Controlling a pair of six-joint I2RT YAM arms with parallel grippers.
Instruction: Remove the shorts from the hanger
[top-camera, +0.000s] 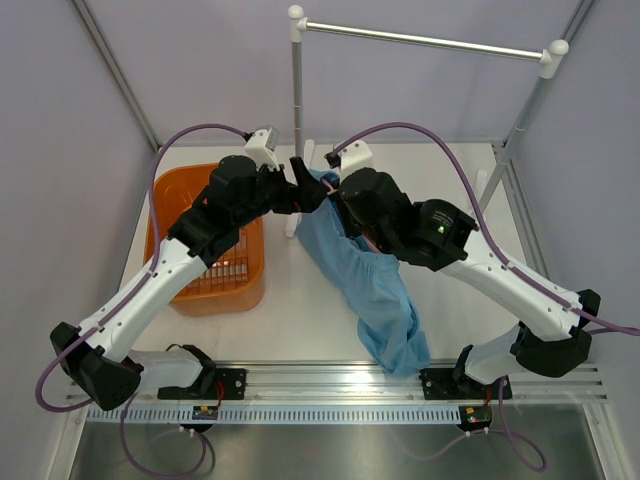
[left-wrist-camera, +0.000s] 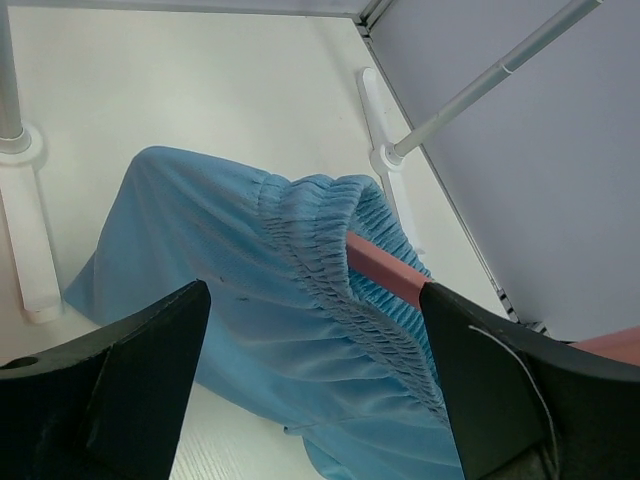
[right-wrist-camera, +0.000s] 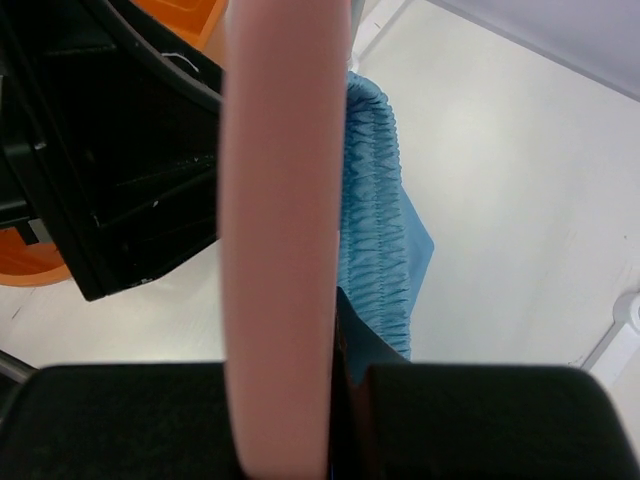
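Observation:
The sky-blue shorts (top-camera: 365, 275) hang from the pale-pink hanger and drape down to the table at the front right. In the left wrist view the gathered waistband (left-wrist-camera: 340, 260) sits over the pink hanger bar (left-wrist-camera: 385, 270). My left gripper (left-wrist-camera: 315, 340) is open, its fingers (left-wrist-camera: 130, 380) on either side of the waistband without touching it; in the top view it (top-camera: 303, 186) is at the shorts' top end. My right gripper (right-wrist-camera: 300, 385) is shut on the hanger (right-wrist-camera: 285, 220), with the waistband (right-wrist-camera: 375, 200) just behind. In the top view the hanger is mostly hidden under the right wrist (top-camera: 365, 200).
An orange basket (top-camera: 165, 215) stands at the left, under the left arm. A silver rail (top-camera: 420, 40) on two white-footed posts (top-camera: 297, 90) spans the back; one post foot (left-wrist-camera: 30, 250) and the slanted post (left-wrist-camera: 480, 85) flank the shorts.

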